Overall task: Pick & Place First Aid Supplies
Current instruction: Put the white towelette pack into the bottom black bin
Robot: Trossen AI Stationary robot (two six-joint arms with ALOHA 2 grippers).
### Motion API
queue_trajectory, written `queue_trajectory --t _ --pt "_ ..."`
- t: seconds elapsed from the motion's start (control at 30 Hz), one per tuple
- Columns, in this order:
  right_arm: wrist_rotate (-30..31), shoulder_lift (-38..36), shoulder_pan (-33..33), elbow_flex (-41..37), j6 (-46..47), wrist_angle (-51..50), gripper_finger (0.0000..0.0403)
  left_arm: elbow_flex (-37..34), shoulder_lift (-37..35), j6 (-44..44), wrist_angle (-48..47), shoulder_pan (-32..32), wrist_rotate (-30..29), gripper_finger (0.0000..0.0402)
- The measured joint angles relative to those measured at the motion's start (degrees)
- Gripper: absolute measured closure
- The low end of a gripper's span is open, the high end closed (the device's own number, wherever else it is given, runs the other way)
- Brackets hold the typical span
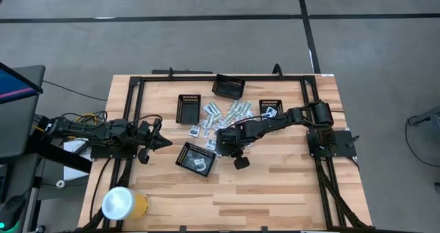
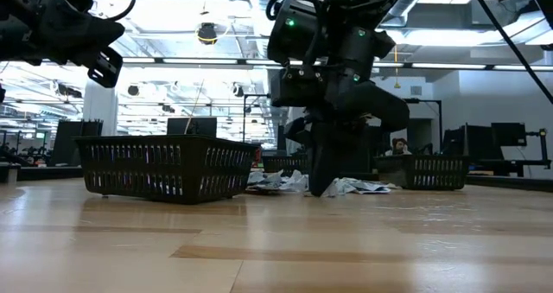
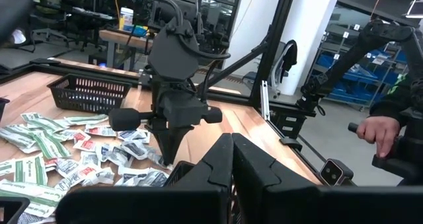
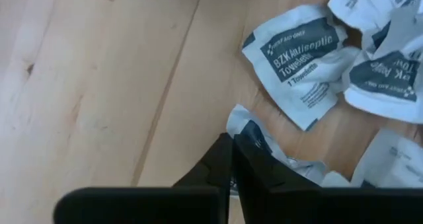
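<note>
**Right arm pinching a sachet out of the pile**

So the right gripper (image 1: 221, 148) is down on the desk (image 1: 275, 192), at the near edge of the heap of first aid supplies (image 1: 230, 116) spread around the middle of the desk toward the far edge. From its wrist view the jaws are pressed together on the edge of a white and blue sachet (image 4: 254, 137), so it looks like a pinch on that packet, which is still lying on the wood. Just beside it sits another sachet marked antiseptic towelette (image 4: 301, 59), and more crumpled ones past that.

There are four black mesh trays around the pile: one (image 1: 228, 87) at the far edge, one (image 1: 188, 108) to the left of the heap, one (image 1: 271, 108) to its right, and one (image 1: 195, 158) closer to the near edge with a couple of packets in it.

The left gripper (image 1: 163, 143) waits above the left side of the desk, jaws pressed together, holding nothing.

A person's hand (image 3: 375, 131) shows in the room beyond the desk.
</note>
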Motion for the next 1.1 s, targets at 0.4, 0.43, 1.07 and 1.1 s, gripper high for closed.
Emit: queue_trajectory --t 0.4,0.43,1.07,1.1 --pt "13.5 -6.2 1.6 -0.4 0.2 0.5 0.0402 0.0 0.0 0.0 0.2 0.0 0.0 0.0394" --pt "14.6 -6.8 1.8 -0.4 -0.5 0.9 0.0402 0.0 0.0 0.0 0.3 0.0 0.0 0.0394" --pt "16.8 -9.5 4.8 -0.3 -21.5 16.6 0.0402 0.0 0.0 0.0 0.6 0.0 0.0 0.0394" --pt "16.4 -9.3 5.0 -0.3 -23.5 17.9 0.0402 0.0 0.0 0.0 0.6 0.0 0.0 0.0394"
